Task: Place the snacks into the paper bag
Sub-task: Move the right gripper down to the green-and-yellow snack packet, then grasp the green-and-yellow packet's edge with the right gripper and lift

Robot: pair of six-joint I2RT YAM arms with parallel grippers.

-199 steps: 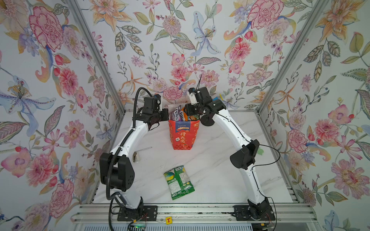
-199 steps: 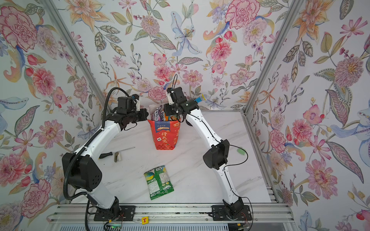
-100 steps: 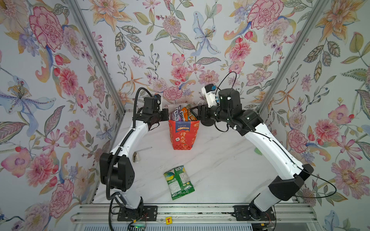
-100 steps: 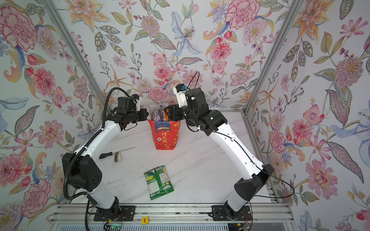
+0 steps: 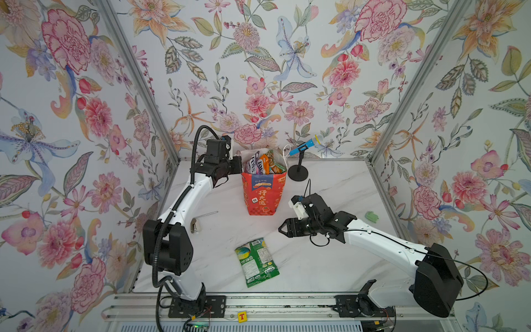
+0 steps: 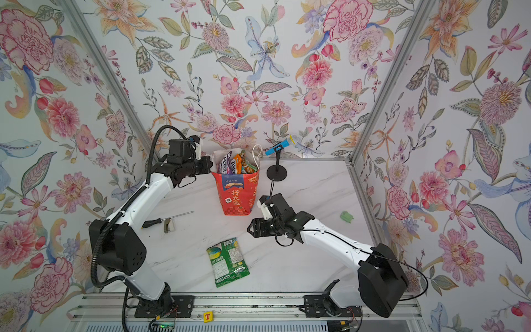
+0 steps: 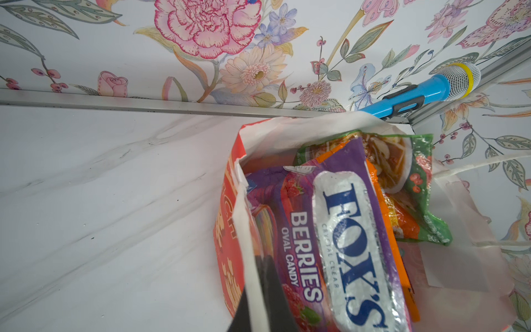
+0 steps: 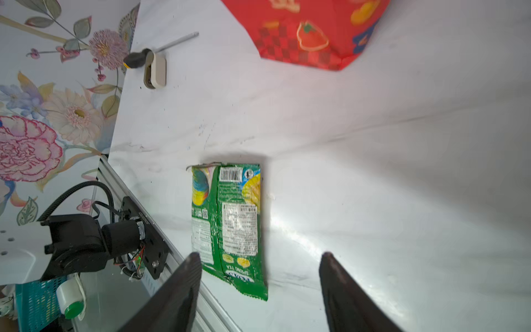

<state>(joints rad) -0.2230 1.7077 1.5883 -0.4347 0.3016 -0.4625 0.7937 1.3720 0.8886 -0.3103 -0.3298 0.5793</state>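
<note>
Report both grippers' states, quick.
Left gripper: shut on the bag rim.
Right gripper: open, holding nothing.

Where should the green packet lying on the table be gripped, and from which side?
Likely from above, across its short width near the middle: the green packet lies flat, back seam up, with bare table all round. The open right tool is nearest.

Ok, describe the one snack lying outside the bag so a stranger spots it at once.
Start at the white marble table and find the tall red paper bag. In front of it lies a flat green packet, the only snack outside the bag, barcode side up.
</note>
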